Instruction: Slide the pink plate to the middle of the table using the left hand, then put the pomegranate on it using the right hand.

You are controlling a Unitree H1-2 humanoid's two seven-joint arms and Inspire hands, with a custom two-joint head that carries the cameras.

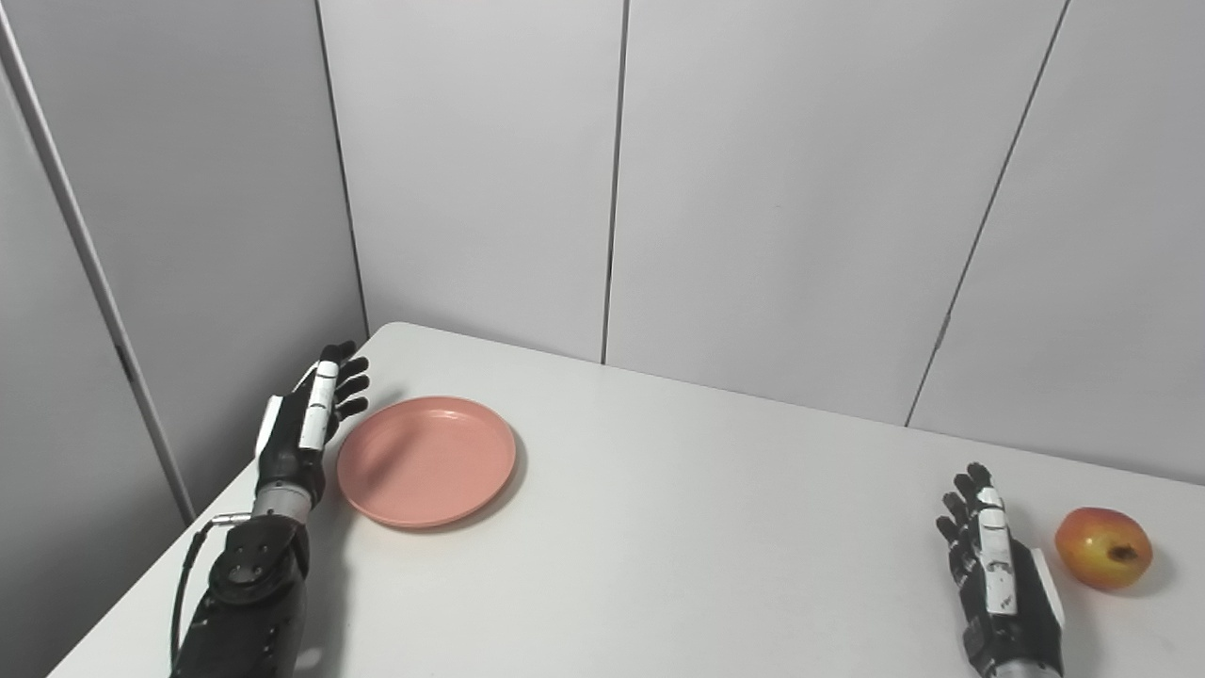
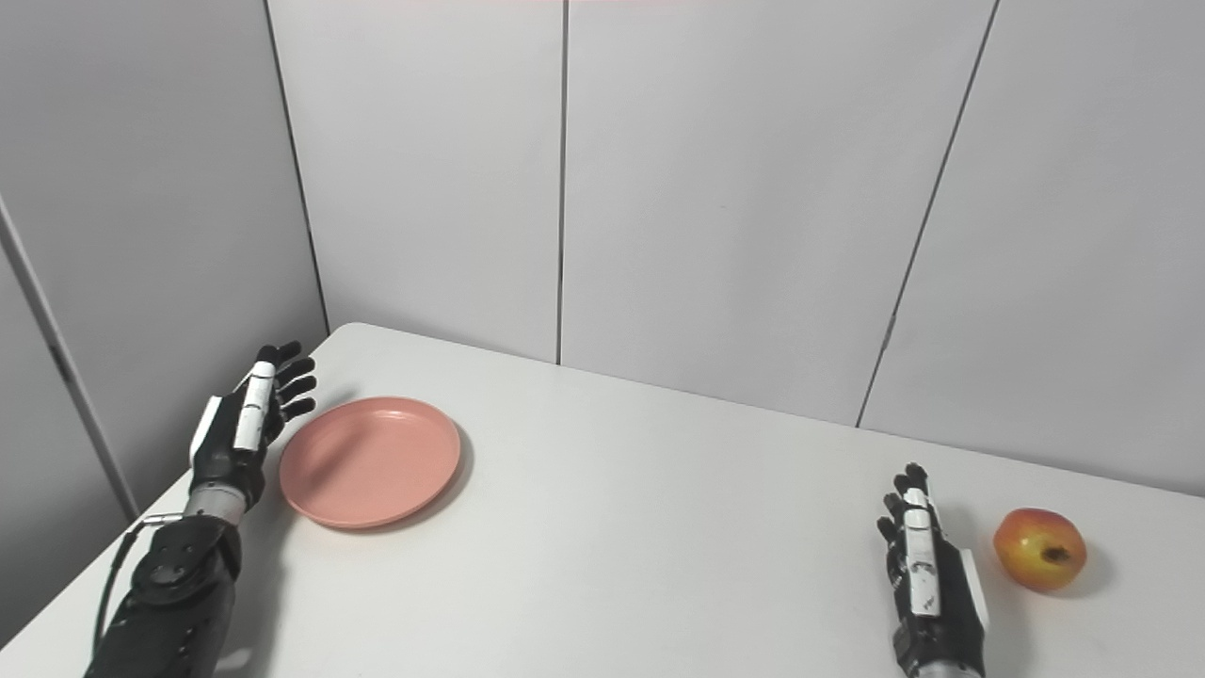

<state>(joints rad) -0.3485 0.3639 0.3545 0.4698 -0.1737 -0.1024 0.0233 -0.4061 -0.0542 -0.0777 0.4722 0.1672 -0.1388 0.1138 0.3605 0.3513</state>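
You are looking at a smooth white table (image 1: 659, 527) with a rounded far corner, backed by plain grey wall panels (image 1: 800, 188). Toward 9 o'clock on it lies the pink plate (image 1: 426, 460), round, shallow and matte, with nothing in it. At its 9 o'clock edge your left hand (image 1: 306, 424) stands just beside the rim, fingers extended and apart, grasping nothing; actual contact is hard to judge. At 4 o'clock your right hand (image 1: 998, 574) is likewise released, its wrist cut off by the frame. Just beside it, at its 3 o'clock, rests the pomegranate (image 1: 1103, 548), glossy, round, red-yellow.
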